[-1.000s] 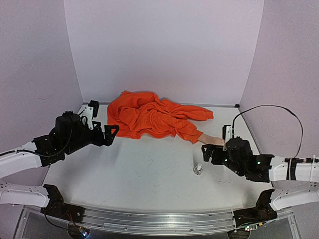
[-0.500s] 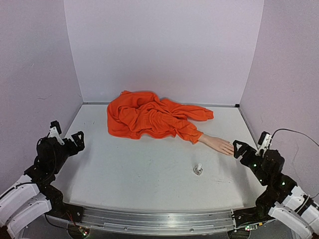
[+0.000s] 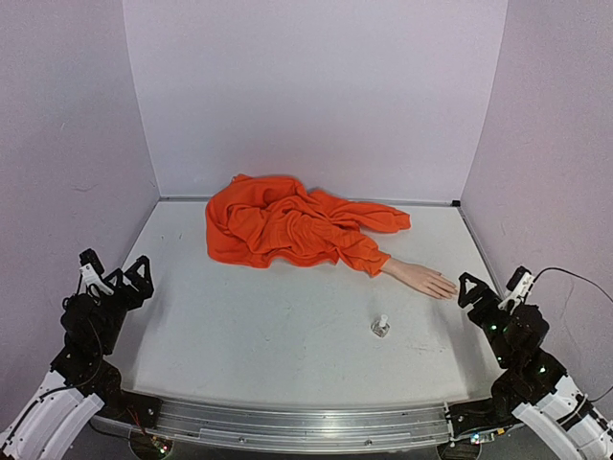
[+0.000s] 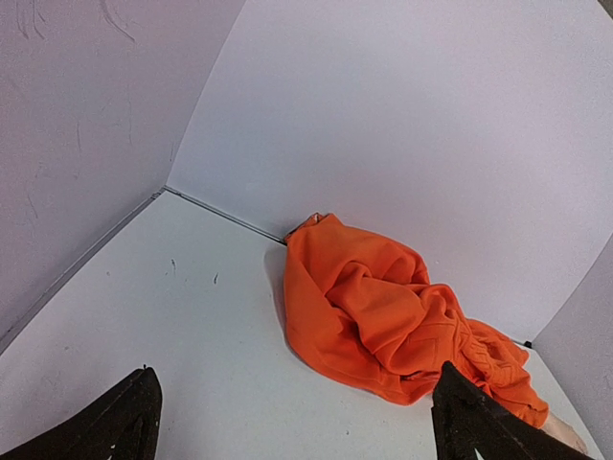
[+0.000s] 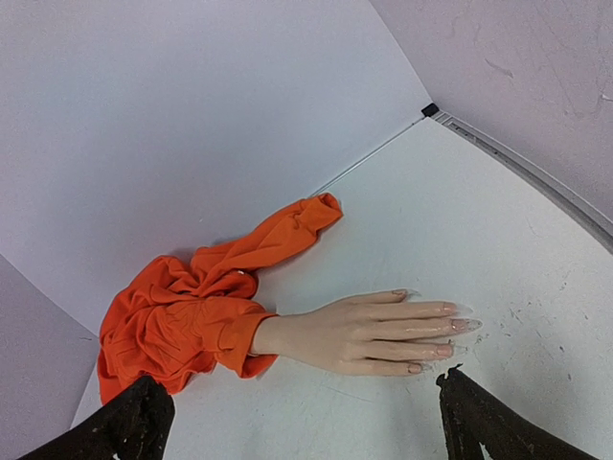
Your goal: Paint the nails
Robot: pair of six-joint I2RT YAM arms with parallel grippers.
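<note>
As right claw [image 3: 494, 284] gapes, nails [image 5: 464, 325] lie ahead (apart).

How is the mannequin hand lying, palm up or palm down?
Palm down. The mannequin hand lies flat on the table with its fingers straight, and the nails face up in the right wrist view.

The scene is lit brightly and evenly by diffuse overhead light, and the walls [image 3: 316, 86] are rendered with a lilac cast. Only soft, narrow shadows are cast, as at the 9 o'clock side of the orange garment [image 4: 383, 316]. In the top view, wall edges are bowed at 3 and 9 o'clock. A faint sheen is carried by the mannequin hand [image 5: 364, 335]. The left gripper [image 4: 294, 372] and right gripper [image 5: 299, 379] are reduced to near-black silhouettes at 5 and 7 o'clock.
</note>
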